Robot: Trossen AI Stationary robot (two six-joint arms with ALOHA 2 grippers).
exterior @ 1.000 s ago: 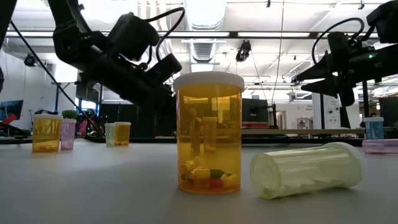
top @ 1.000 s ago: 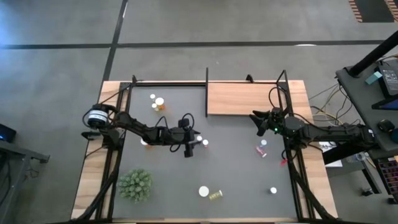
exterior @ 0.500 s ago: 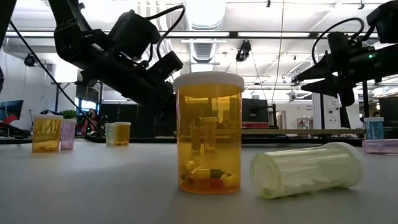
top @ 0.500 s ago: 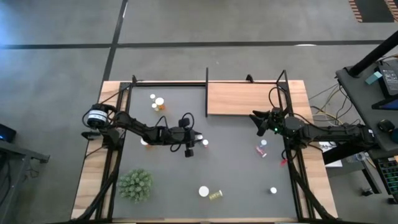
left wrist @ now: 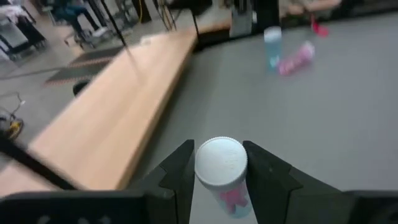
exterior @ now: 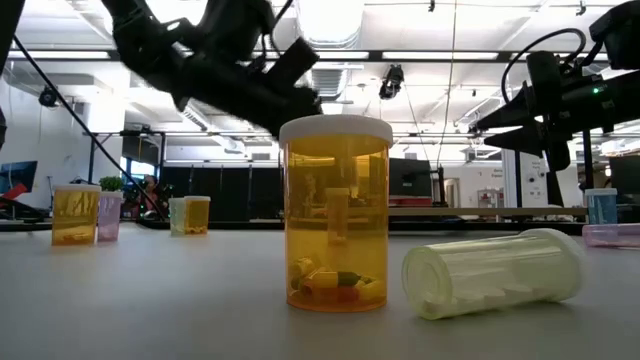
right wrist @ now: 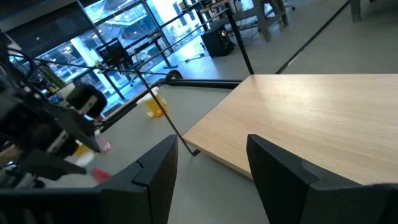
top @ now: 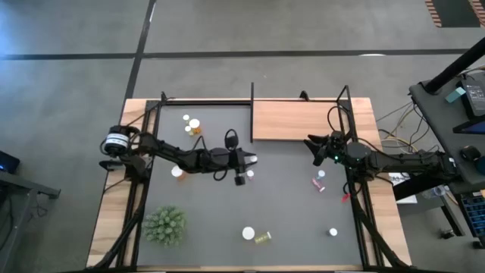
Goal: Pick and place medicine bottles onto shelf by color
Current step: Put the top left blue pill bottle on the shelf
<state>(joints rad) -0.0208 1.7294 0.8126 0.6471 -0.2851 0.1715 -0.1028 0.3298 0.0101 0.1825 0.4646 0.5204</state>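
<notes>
The left end effector (left wrist: 219,180) is clamped on a small pink-bodied medicine bottle with a round white cap (left wrist: 221,165), one dark finger on each side just below the cap, the cap pointing up. That hold keeps the body upright-to-the-grip and leaves its base free, which suits setting it down on a flat board. In the high view this end effector (top: 246,161) hovers over the dark grey mat (top: 288,197) near the counter's middle, just left of the flat light-brown wooden shelf board with thin black posts (top: 295,121), which sits at the far right part of the mat. The left wrist view shows the board's long edge to the left of the held bottle, so the carry looks aimed at it; judging by the bare board, no bottle is yet sorted there.

The right end effector (right wrist: 208,165) waits beside the shelf's right end with its fingers apart and nothing between them, clear of the board so the other arm can reach in.

Other bottles are scattered well apart: a group with white caps and an orange body at the far left (top: 192,126), a pink one lying beside an upright one at the right (top: 319,180), a white-capped one (top: 248,233) next to a tipped yellow-green one (top: 263,238) at the near edge. A spiky green plant (top: 164,225) stands at the near left.
</notes>
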